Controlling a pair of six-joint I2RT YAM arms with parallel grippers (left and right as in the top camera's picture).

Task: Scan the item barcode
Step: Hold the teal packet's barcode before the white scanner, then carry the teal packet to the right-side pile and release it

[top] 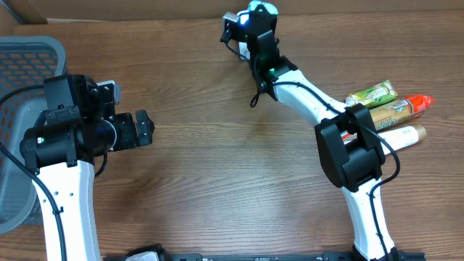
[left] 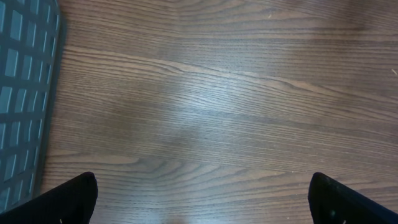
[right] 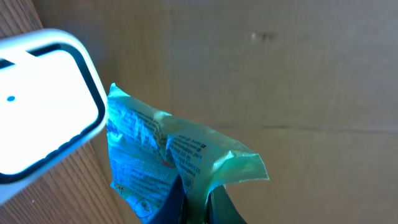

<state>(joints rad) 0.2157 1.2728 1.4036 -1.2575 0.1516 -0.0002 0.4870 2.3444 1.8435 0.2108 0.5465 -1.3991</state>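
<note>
Wood-grain tabletop [top: 217, 181] runs wide and bare through the middle, with a grey basket [top: 22, 65] at its left edge and a cardboard wall [right: 298, 74] closing off the far side. The task's thing, a blue-green printed packet [right: 155, 155], is up at that far edge, pinched by its lower crimped corner in the right gripper [right: 196, 205], whose jaws are pressed together on the film, just beside the white scanner [right: 37, 112]. The packet looks light, thin and crinkly; it will likely flop and crease, and glossy film may slip or glare, so a hold on the sealed seam, clear of the print, seems the safest. Whether the barcode faces the scanner cannot be told. Room there is tight, wall behind and scanner to one side, so turning the packet calls for small wrist moves. The left gripper [top: 145, 129] hangs spread wide over bare wood near the basket, holding nothing. A green pouch [top: 371, 94], an orange-tipped pack [top: 406, 106] and a white tube [top: 402, 135] lie together at the right, beside the right arm.
</note>
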